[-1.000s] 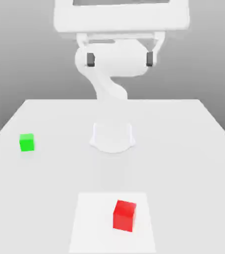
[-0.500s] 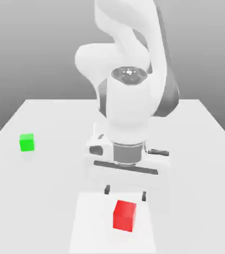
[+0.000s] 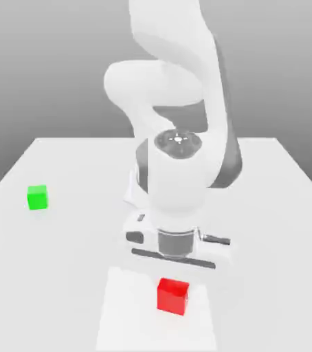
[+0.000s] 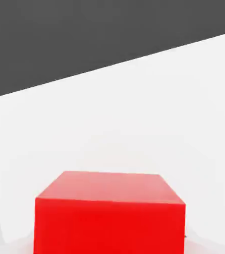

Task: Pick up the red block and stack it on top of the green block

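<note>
exterior view: white robot arm (image 3: 179, 137) bent low over the small matte bright-red cube (image 3: 172, 295), which sits on a paler square patch (image 3: 117, 316) of the white desk (image 3: 282, 206); fingers clamped narrow on it | small bright-green cube (image 3: 37, 197) well apart, toward the exterior view's left | hand view: red cube (image 4: 109, 213) right up close on the desk (image 4: 134, 109)

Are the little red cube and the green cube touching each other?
Apart. In the exterior view the green block sits far toward that view's left, while the red block sits near the front under the arm, with bare table between them.
</note>
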Tool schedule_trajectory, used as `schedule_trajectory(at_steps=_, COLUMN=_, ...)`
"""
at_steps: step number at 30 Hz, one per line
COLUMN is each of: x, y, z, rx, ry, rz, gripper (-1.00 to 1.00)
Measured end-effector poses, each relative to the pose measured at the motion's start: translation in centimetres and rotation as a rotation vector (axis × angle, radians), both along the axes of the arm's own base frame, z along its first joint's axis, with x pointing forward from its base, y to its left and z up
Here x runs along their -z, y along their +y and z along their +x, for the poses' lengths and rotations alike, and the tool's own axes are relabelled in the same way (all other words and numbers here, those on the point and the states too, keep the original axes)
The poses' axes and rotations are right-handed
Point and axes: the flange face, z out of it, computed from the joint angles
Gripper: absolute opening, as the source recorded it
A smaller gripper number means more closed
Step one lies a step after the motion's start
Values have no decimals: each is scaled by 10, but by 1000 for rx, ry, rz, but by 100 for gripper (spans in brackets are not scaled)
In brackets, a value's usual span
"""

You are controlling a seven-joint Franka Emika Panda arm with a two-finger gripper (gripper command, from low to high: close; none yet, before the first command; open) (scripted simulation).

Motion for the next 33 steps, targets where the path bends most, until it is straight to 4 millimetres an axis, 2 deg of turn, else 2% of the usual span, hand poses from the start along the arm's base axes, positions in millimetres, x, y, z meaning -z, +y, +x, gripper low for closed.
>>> schedule_trajectory(at_steps=1, x=-9, y=-8, z=-1, rx=22, ry=0, rz=-3, gripper=-100)
schedule_trajectory(at_steps=3, x=-19, y=-65, z=-6, rx=180, ry=-2, rz=-19, gripper=-100)
schedule_trajectory(at_steps=6, x=-29, y=-149, z=-31, rx=436, ry=-4, rz=-43, gripper=-100)
schedule_trajectory(at_steps=8, x=-35, y=-199, z=-57, rx=606, ry=-3, rz=-55, gripper=-100)
schedule_trajectory(at_steps=10, x=-40, y=-238, z=-86, rx=762, ry=-3, rz=-64, gripper=-100)
schedule_trajectory(at_steps=13, x=-47, y=-285, z=-133, rx=983, ry=-3, rz=-70, gripper=-100)
schedule_trajectory(at_steps=16, x=-51, y=-326, z=-194, rx=1228, ry=-1, rz=-67, gripper=-100)
schedule_trajectory(at_steps=20, x=-54, y=-360, z=-283, rx=1562, ry=0, rz=-48, gripper=-100)
schedule_trajectory(at_steps=24, x=-53, y=-367, z=-370, rx=1887, ry=0, rz=-10, gripper=-100)
schedule_trajectory(at_steps=26, x=-46, y=-367, z=-383, rx=1941, ry=-3, rz=3, gripper=-100)
schedule_trajectory(at_steps=33, x=-4, y=-368, z=-386, rx=1958, ry=-7, rz=12, gripper=-100)
